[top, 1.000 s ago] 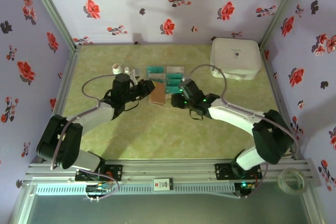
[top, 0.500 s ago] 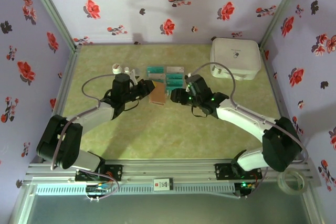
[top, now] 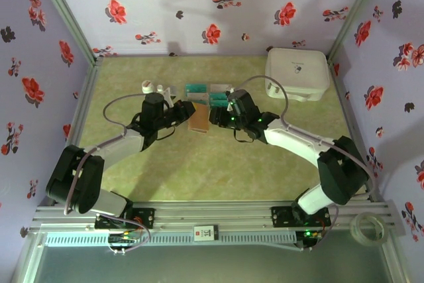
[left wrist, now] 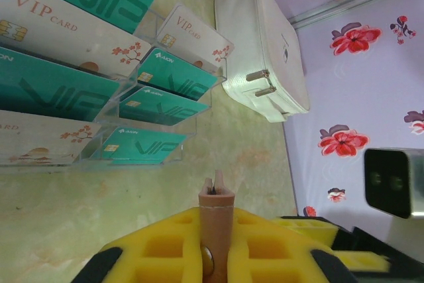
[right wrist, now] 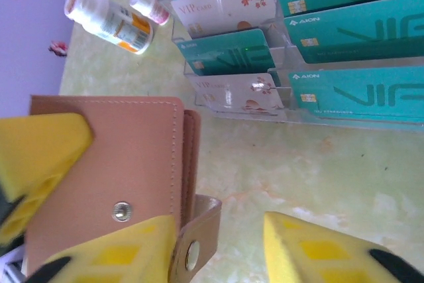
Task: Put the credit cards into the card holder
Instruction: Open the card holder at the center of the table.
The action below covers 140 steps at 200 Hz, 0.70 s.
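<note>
The reddish-brown card holder [top: 199, 121] is held up over mid-table. My left gripper [top: 185, 112] is shut on it, and its yellow pads pinch the holder's edge [left wrist: 216, 236]. My right gripper [right wrist: 222, 230] is open just right of the holder [right wrist: 106, 164]. The holder's snap strap [right wrist: 197, 246] hangs loose between the right gripper's pads. It lies against the left pad [right wrist: 126, 250], with a wide gap to the other pad. The credit cards [top: 211, 95], teal and white VIP cards [left wrist: 73, 64], stand in a clear rack just behind.
A large white rounded case [top: 297, 74] sits at the back right. Small white bottles [top: 151, 87] lie left of the card rack, the bottles [right wrist: 109, 11] close behind the holder. Floral walls close in three sides.
My right gripper has swung left to the card holder's strap and its jaws have narrowed. My left gripper and the holder have stayed put.
</note>
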Each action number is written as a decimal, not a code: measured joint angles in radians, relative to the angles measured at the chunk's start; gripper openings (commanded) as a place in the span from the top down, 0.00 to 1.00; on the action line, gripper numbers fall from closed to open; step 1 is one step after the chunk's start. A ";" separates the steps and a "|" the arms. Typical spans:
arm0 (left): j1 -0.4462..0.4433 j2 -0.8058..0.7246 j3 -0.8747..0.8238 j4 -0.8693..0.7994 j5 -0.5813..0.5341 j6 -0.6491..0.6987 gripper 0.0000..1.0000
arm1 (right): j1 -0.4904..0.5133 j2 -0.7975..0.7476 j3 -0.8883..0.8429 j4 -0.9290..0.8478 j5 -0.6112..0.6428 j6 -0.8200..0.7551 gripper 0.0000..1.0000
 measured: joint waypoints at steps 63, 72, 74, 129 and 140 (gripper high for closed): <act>0.000 0.001 -0.010 0.015 -0.004 0.006 0.77 | 0.000 0.024 -0.004 0.041 -0.023 0.013 1.00; 0.000 0.002 -0.019 0.023 -0.004 0.011 0.71 | 0.000 0.015 -0.011 0.044 -0.031 0.018 1.00; 0.000 0.004 -0.024 0.027 -0.004 0.013 0.70 | 0.000 0.013 -0.013 0.045 -0.032 0.020 1.00; 0.000 0.095 -0.102 0.106 -0.003 0.013 0.47 | 0.014 -0.074 -0.032 0.046 -0.090 0.058 1.00; -0.003 0.106 -0.116 0.128 -0.004 0.012 0.45 | 0.020 -0.079 -0.032 0.051 -0.102 0.066 1.00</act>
